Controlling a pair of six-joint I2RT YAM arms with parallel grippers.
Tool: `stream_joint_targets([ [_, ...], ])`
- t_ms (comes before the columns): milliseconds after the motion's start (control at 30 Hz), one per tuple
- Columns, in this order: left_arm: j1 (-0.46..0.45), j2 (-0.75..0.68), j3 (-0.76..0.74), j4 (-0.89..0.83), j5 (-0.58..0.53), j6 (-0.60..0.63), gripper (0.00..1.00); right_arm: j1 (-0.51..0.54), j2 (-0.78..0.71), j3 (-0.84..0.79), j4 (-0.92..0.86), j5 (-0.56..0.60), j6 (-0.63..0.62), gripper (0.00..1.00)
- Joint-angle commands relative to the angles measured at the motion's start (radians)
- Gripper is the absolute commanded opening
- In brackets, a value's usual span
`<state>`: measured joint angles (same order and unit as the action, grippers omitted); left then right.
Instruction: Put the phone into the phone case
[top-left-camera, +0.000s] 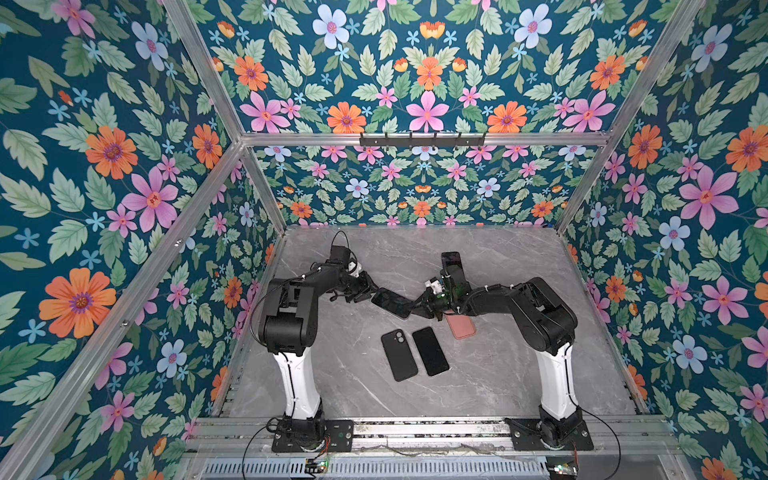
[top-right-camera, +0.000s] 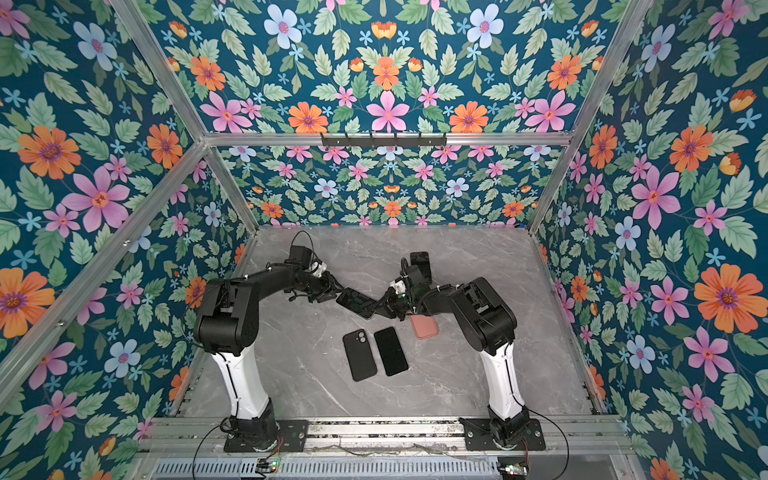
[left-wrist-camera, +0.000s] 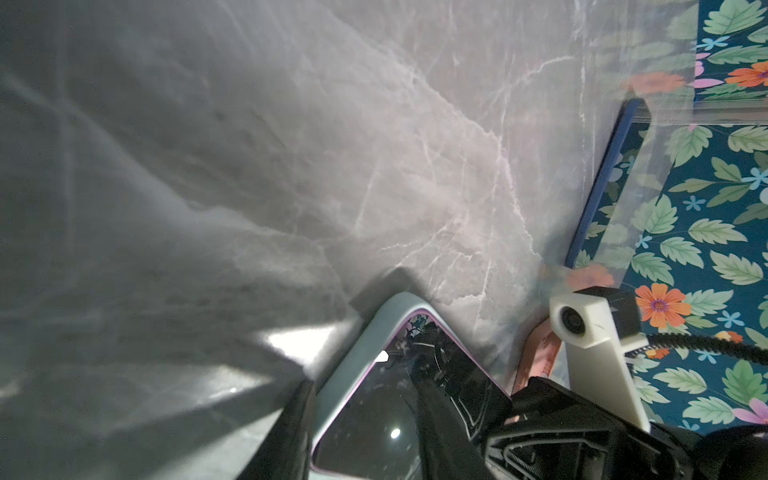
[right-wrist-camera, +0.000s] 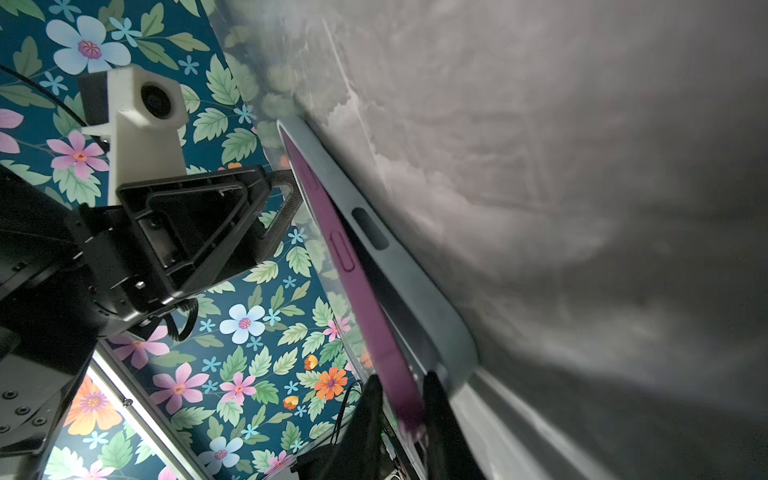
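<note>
Left gripper (top-left-camera: 370, 294) part open around the light-blue phone case (left-wrist-camera: 365, 328) corner. Right gripper (right-wrist-camera: 401, 376) pinches the purple phone (right-wrist-camera: 365, 316) end — phone edge partly out of case.

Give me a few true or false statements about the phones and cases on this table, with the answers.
1. The phone at the right gripper has a pink edge. True.
2. The case around it is black. False: it is pale grey.
3. That phone sits fully in its case. False: the end at the right gripper stands out of it.
4. A black case and a black phone lie side by side on the table. True.
5. The pink case lies to the left of those two. False: in both top views it lies to their right.
</note>
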<state>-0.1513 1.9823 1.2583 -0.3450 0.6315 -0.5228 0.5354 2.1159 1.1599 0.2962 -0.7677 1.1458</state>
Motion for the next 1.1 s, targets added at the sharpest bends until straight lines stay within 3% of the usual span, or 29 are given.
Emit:
stream_joint_targets([
  [0,0.000,-0.008,-0.001,0.000,0.004,0.000,0.43,0.003,-0.016,0.005,-0.045,0.019,0.023,0.22],
  [267,0.001,-0.013,0.002,0.001,-0.008,-0.003,0.43,0.016,-0.076,0.059,-0.256,0.073,-0.041,0.37],
  [467,0.004,-0.033,-0.001,-0.016,-0.024,0.000,0.43,0.029,-0.109,0.113,-0.448,0.130,-0.139,0.39],
  [667,0.002,-0.105,-0.037,-0.048,-0.042,0.000,0.46,0.031,-0.156,0.190,-0.633,0.242,-0.388,0.38],
  [833,0.005,-0.131,-0.065,-0.075,-0.047,0.029,0.49,0.092,-0.174,0.272,-0.874,0.516,-0.622,0.38],
  [933,0.004,-0.098,-0.038,-0.078,-0.042,0.038,0.50,0.118,-0.179,0.263,-0.873,0.535,-0.590,0.40],
  [1067,0.005,-0.050,0.007,-0.071,-0.023,0.030,0.51,0.139,-0.183,0.223,-0.811,0.496,-0.365,0.42],
])
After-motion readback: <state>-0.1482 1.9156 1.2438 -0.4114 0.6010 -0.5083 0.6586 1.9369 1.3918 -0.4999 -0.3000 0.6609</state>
